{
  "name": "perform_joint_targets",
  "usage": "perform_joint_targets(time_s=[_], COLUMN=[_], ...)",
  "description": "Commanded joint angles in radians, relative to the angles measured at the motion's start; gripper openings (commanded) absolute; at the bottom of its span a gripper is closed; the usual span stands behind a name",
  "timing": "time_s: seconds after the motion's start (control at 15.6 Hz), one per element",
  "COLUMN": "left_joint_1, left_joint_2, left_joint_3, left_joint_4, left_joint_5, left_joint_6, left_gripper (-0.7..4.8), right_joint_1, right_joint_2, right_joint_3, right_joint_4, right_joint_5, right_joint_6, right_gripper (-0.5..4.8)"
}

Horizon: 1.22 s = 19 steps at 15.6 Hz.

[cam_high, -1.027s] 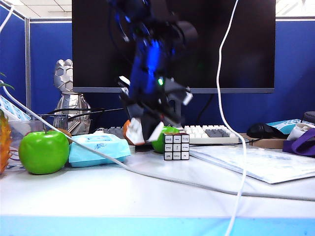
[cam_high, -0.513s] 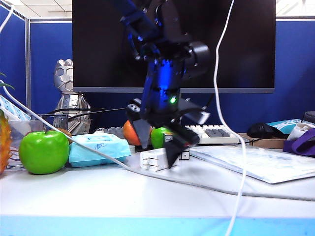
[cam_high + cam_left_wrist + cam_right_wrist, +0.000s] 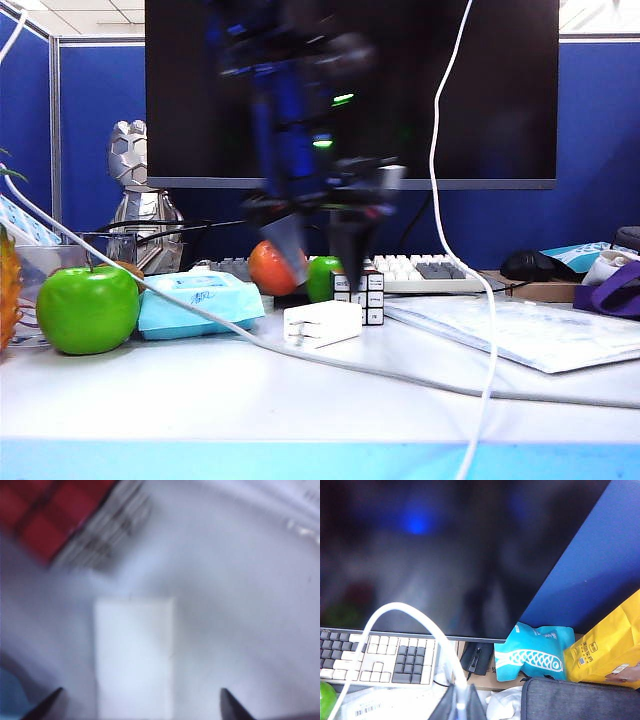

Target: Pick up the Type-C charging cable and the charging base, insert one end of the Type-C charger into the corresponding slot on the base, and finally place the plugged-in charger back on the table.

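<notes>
1. Right now my left claw (image 3: 318, 262) hangs just above the charging base (image 3: 322, 324), jaws spread wide and empty, with nothing between the fingertips (image 3: 50, 707).
2. In the left wrist view the charging base (image 3: 135, 655) is a white block lying flat on the tabletop (image 3: 240, 605), between my two tips and touching neither.
3. The block sits just in front of the puzzle cube (image 3: 362, 297), well right of the light-blue wipes pack (image 3: 197, 304) and the green apple (image 3: 88, 308).
4. My right claw (image 3: 457, 707) is shut on the Type-C charging cable (image 3: 405, 611), which loops up out of the jaws in the right wrist view.
5. In the exterior view that thin white cable (image 3: 440, 150) hangs down the right side, past the monitor (image 3: 470, 90) to the tabletop's (image 3: 200, 390) front edge. My right claw itself I cannot see there.
6. My read on the step: the base is down on the tabletop, and my left claw stands clear of it.
7. Whether a plug sits in the slot I cannot tell. No port face shows clearly, and both the left wrist view and my arm in the exterior view are blurred.
8. If the plug is still out, the next move calls for closing squarely on the block's long sides, lifting it, and turning the port face toward the cable end.
</notes>
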Motion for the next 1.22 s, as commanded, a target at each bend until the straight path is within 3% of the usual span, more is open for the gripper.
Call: perform_joint_targets(time_s=[0.06, 0.13, 0.45, 0.83, 1.22], left_joint_1=[0.077, 0.114, 0.084, 0.072, 0.07], left_joint_2=[-0.003, -0.002, -0.002, 0.032, 0.087], left_joint_3=[0.002, 0.002, 0.002, 0.002, 0.002], left_joint_4=[-0.001, -0.005, 0.002, 0.027, 0.063], left_joint_5=[0.124, 0.2, 0.262, 0.164, 0.164], left_joint_6=[-0.049, -0.063, -0.056, -0.034, -0.018], left_gripper=[3.92, 3.91, 3.59, 3.59, 3.58], right_joint_1=[0.002, 0.004, 0.004, 0.004, 0.004], right_joint_2=[-0.009, -0.009, -0.009, -0.009, -0.009], right_joint_3=[0.004, 0.004, 0.004, 0.004, 0.004], right_joint_4=[0.01, 0.01, 0.011, 0.009, -0.001], right_joint_5=[-0.005, -0.005, -0.005, -0.039, -0.042], right_joint_6=[0.014, 0.017, 0.02, 0.023, 0.024], right_gripper=[-0.01, -0.01, -0.01, -0.01, -0.01])
